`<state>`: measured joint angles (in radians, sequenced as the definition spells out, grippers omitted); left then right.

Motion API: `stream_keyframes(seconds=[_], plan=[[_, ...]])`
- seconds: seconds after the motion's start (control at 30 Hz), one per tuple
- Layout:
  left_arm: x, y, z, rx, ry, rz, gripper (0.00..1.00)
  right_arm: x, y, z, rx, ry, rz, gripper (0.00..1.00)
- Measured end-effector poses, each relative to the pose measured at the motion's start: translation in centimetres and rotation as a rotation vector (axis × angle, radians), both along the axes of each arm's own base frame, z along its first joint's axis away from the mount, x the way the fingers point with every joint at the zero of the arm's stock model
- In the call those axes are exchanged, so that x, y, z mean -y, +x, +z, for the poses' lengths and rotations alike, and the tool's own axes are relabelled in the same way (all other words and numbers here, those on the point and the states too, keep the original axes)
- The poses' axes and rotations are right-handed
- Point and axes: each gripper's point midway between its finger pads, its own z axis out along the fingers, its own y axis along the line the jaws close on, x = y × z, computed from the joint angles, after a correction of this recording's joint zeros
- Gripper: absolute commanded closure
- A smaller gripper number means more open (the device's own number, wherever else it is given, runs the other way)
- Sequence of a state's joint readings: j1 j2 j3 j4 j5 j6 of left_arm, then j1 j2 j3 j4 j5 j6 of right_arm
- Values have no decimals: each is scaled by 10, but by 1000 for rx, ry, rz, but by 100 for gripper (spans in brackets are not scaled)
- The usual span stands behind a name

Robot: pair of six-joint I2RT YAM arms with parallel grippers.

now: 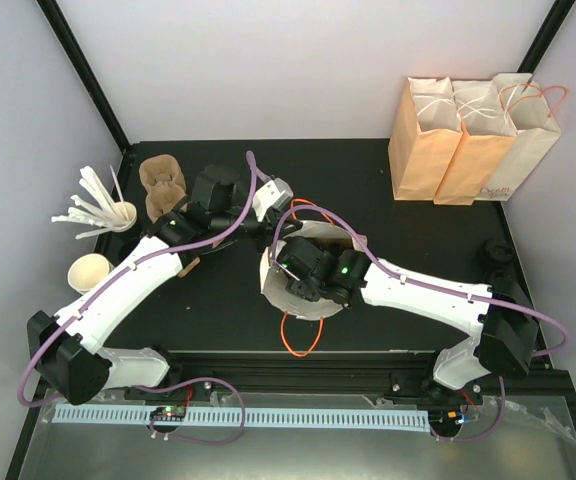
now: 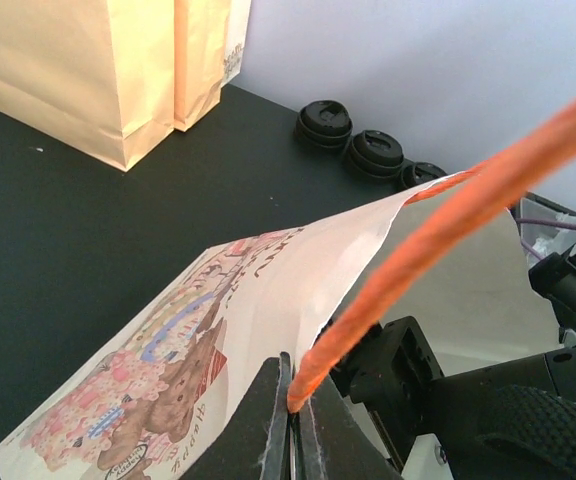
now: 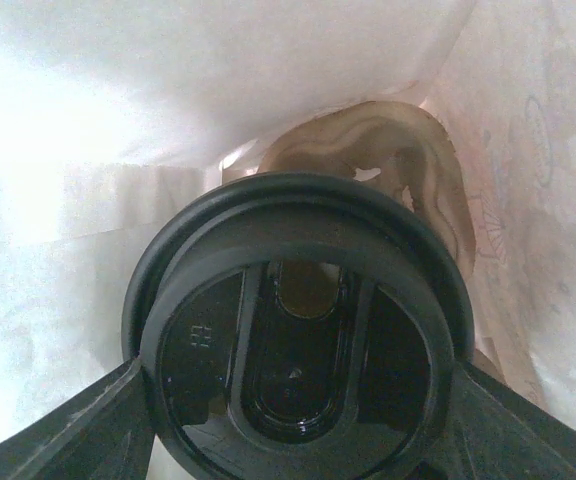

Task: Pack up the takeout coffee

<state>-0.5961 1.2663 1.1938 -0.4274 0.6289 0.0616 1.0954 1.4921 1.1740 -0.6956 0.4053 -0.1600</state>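
Observation:
The takeout coffee (image 3: 298,330), a black cup seen from above by its round black lid, hangs inside a white paper bag (image 3: 118,100) with a bear print (image 2: 258,300). My right gripper (image 3: 298,400) is shut on the cup, one finger (image 3: 88,425) pressed against each side. A brown cardboard carrier (image 3: 388,150) lies deeper in the bag. My left gripper (image 2: 295,405) is shut on the bag's orange handle (image 2: 438,225) and holds the mouth up. From above, the bag (image 1: 273,290) sits mid-table with the right gripper (image 1: 303,268) inside it and the left gripper (image 1: 284,212) at its far rim.
Three tan paper bags (image 1: 468,140) stand at the back right. Loose black lids (image 2: 373,150) lie along the right edge. At the left are a brown carrier (image 1: 163,185), a cup of white stirrers (image 1: 118,212) and a paper cup (image 1: 90,270).

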Motion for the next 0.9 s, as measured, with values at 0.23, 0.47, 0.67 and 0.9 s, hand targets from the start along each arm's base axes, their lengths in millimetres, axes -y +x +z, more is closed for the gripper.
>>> stream_keyframes(seconds=[0.23,0.47,0.67,0.9], plan=[[1,1,-2,-6,3,0,98,0,9,5,63,-7,-5,35],[4,4,-11,-41,16,3,98,-2,17,11,119,-9,3,35],[5,4,-12,-73,7,6,97,-1,18,-4,132,-21,20,35],[8,5,-15,-123,-2,9,94,5,26,-24,154,-17,17,38]])
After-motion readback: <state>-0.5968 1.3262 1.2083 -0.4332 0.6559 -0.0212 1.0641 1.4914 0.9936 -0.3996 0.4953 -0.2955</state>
